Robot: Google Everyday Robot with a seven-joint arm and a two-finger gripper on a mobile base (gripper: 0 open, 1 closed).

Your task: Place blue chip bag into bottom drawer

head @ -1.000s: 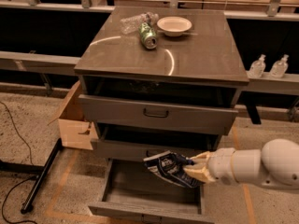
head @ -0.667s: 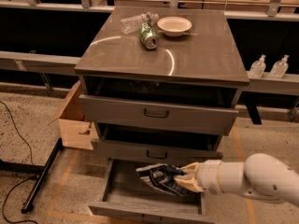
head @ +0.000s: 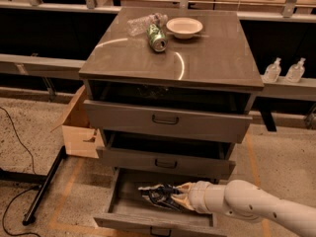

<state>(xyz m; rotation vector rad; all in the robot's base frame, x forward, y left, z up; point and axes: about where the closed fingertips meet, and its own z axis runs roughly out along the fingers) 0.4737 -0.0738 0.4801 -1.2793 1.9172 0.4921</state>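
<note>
A grey wood-grain cabinet stands on a speckled floor with its drawers pulled out. Inside the deep bottom drawer the gripper pinches a dark blue glossy foil chip bag — low over the drawer floor, beneath the counter's front edge. Near the back edge lie a clear plastic bottle, a green soda can and a white bowl.

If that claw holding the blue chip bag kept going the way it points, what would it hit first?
The gripper, shut on the blue chip bag, points toward the picture's left inside the bottom drawer. Going straight on, the bag would probably meet that side wall first; depth is unclear.
</note>
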